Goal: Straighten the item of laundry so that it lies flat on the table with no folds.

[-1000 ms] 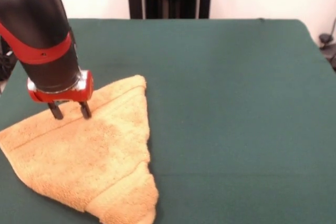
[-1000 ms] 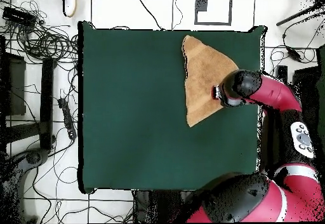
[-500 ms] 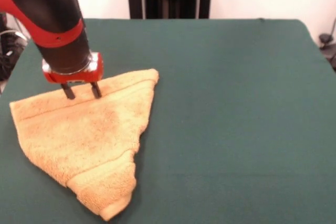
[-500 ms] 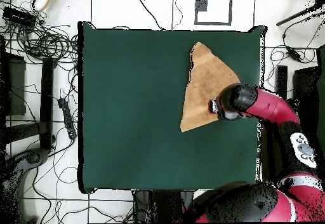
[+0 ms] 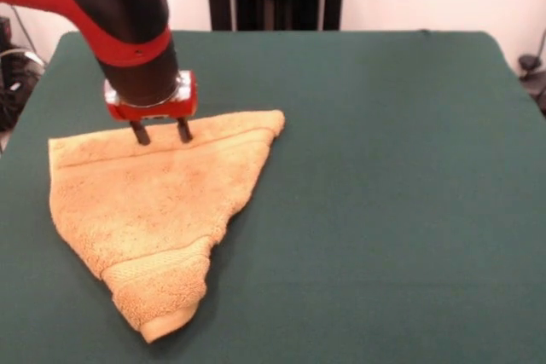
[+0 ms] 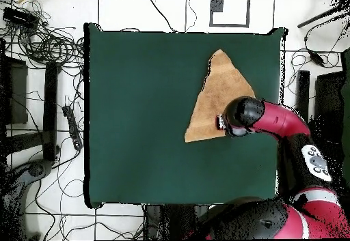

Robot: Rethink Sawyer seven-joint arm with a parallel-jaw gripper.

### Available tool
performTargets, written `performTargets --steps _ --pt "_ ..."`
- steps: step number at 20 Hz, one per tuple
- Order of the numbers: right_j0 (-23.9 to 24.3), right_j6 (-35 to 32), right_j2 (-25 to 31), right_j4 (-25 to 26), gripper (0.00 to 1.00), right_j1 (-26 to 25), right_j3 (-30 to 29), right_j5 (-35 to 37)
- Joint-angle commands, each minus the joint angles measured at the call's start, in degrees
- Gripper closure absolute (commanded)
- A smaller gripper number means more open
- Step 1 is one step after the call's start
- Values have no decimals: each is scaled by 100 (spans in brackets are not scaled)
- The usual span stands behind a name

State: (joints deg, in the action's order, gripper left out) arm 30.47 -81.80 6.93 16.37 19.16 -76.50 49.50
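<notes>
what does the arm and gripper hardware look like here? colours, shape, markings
Thick rounded arm: glossy black shell, red band round the wrist link, red upper segment. The gripper has a red collar with a silver ring above it and two short dark fingers. No cables on the arm, but a white button panel is visible.

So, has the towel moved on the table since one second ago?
Yes. In the front view the towel has slid rightward and away from the table's near edge, toward the pedestal side, dragged by the gripper.
</notes>
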Motion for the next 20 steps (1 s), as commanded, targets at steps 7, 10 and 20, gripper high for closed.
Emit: performTargets --steps 7,10,20 --pt "-392 -1004 -11 -146 0 173 -1308 -132" --pt "-320 -915 -40 -113 0 319 -1500 -192" --pt "-20 -576 -179 28 0 883 -2110 -398"
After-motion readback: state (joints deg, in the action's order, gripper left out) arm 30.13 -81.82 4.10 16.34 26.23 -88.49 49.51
